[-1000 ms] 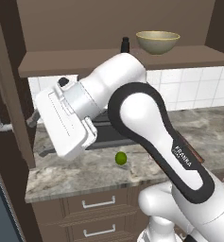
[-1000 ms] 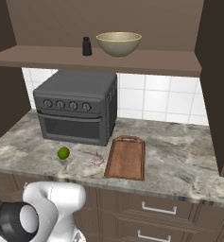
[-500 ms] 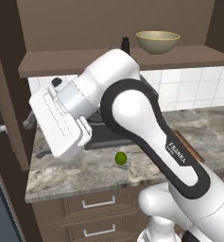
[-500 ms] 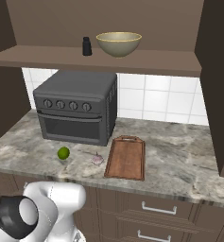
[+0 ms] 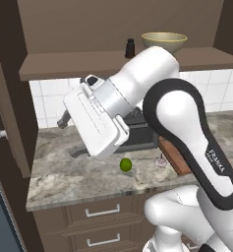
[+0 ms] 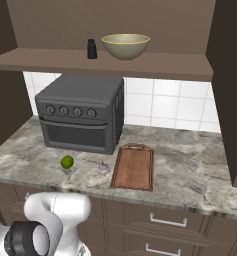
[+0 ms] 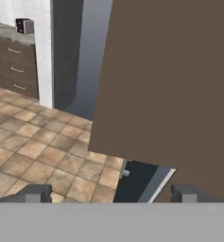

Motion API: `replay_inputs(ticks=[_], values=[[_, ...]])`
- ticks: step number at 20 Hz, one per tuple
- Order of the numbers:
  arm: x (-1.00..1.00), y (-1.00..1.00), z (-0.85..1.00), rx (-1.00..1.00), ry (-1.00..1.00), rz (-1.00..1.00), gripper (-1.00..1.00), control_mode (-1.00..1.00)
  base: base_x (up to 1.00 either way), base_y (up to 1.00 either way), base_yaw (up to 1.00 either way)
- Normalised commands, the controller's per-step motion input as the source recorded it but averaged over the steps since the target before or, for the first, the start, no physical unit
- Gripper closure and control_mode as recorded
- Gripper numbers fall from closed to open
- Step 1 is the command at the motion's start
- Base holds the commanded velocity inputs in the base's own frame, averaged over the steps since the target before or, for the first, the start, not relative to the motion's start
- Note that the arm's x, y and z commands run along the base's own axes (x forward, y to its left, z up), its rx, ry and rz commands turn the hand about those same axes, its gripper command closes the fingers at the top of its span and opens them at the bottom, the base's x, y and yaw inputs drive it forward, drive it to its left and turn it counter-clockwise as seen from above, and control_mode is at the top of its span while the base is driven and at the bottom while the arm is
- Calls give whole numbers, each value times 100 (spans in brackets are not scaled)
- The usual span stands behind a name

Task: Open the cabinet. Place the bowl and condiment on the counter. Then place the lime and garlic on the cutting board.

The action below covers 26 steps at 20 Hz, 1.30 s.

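The cabinet stands open, its door [image 5: 10,98] swung out at the left, and a brown panel [image 7: 170,94] shows close in the hand view. On its shelf [image 6: 100,60] sit the olive-beige bowl [image 6: 125,46] [image 5: 163,41] and, left of it, the dark condiment [image 6: 92,49] [image 5: 131,48]. On the counter [image 6: 190,165] lie the lime [image 6: 67,161] [image 5: 126,164], the garlic [image 6: 103,168] [image 5: 160,161] and the cutting board [image 6: 134,166], half hidden by my arm in the left base view. My gripper [image 5: 71,136] [image 7: 113,194] hangs open and empty above the counter's left part, pointing toward the door.
A dark toaster oven [image 6: 82,115] stands on the counter under the shelf, behind the lime. Drawers with short silver handles [image 6: 165,220] run below the counter edge. The cabinet's right side [image 6: 230,75] reaches down at the far right. Tiled floor [image 7: 38,151] lies beyond the door.
My hand has drawn back to the right, away from the open door, with the jaws still wide. The bowl, condiment, lime and garlic have not moved.
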Motion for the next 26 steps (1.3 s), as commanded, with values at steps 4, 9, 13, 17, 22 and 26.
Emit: replay_inputs(ticks=[4,9,13,17,22,26], values=[[0,-32,0,-4,2,-16,-100,-100,0,0,0],[0,-40,0,-1,0,-15,-100,-100,0,0,0],[3,-37,1,-1,0,-18,-100,-100,0,0,0],[15,-32,1,0,2,-24,-100,-100,0,0,0],[10,-32,2,0,4,-28,-100,-100,0,0,0],[8,-50,1,0,6,-31,-100,-100,0,0,0]])
